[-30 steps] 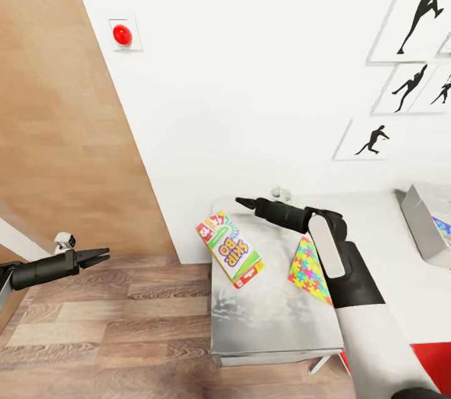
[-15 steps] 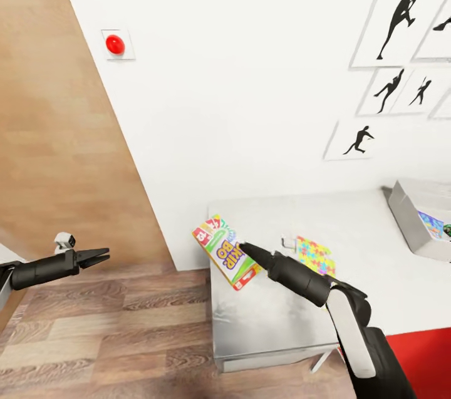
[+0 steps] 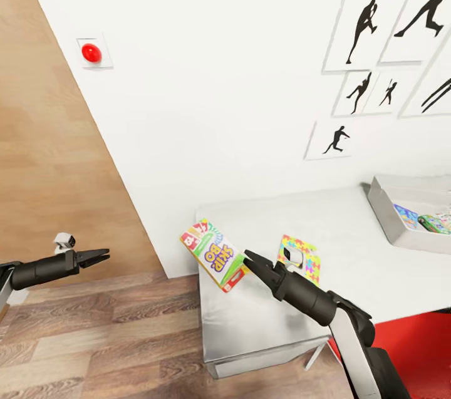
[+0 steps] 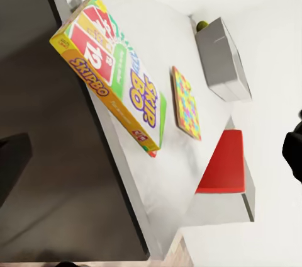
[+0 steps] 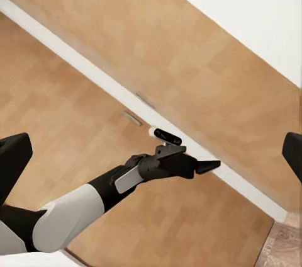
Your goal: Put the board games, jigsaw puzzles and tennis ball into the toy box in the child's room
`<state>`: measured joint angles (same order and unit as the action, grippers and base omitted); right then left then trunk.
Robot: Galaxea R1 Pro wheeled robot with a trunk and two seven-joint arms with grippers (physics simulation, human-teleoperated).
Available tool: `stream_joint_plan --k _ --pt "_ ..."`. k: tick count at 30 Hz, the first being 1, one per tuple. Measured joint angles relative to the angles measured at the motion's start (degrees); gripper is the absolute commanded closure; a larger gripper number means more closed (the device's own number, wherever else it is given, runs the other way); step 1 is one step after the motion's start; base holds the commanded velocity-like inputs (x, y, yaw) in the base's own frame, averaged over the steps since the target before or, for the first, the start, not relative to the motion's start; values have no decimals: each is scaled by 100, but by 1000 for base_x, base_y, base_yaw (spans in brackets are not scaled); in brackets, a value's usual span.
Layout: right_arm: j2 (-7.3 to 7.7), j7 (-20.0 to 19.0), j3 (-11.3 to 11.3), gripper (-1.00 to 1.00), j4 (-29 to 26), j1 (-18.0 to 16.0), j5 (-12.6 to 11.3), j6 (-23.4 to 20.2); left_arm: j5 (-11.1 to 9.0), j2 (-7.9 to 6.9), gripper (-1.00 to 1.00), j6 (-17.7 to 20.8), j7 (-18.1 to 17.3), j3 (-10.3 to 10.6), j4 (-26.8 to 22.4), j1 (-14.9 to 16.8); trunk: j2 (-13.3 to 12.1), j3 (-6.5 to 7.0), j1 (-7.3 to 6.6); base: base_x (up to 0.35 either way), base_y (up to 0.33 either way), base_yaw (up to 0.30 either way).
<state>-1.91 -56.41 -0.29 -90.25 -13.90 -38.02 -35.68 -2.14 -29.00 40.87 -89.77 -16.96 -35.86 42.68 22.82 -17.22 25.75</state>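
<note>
My right gripper [image 3: 248, 257] has swung down from behind the Skip-Bo board game [image 3: 213, 254] to just beside it, jaws wide open and empty. The box overhangs the counter [image 3: 275, 324] edge, the jigsaw puzzle [image 3: 300, 259] near it. The toy box [image 3: 391, 223] lies well apart. My left gripper [image 3: 99, 255] still hangs empty, wide open.
</note>
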Motion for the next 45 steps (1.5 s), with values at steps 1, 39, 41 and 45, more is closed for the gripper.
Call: stream_joint_plan --k 1,39,41,45 --pt "0 -4 1 -100 2 1 1 8 0 0 -100 -5 0 0 0 0 0 3 0 0 0 -64" --pt "12 -58 -3 -100 50 6 17 66 2 -4 -100 -34 -1 -1 -1 0 0 89 0 0 24 -28" --pt "30 -60 1 -100 46 7 18 66 1 -6 -100 -34 0 0 0 0 0 107 0 0 46 -131" --pt "45 -62 4 -100 43 7 19 66 0 -7 -100 -34 0 0 0 0 0 143 0 0 19 -136"
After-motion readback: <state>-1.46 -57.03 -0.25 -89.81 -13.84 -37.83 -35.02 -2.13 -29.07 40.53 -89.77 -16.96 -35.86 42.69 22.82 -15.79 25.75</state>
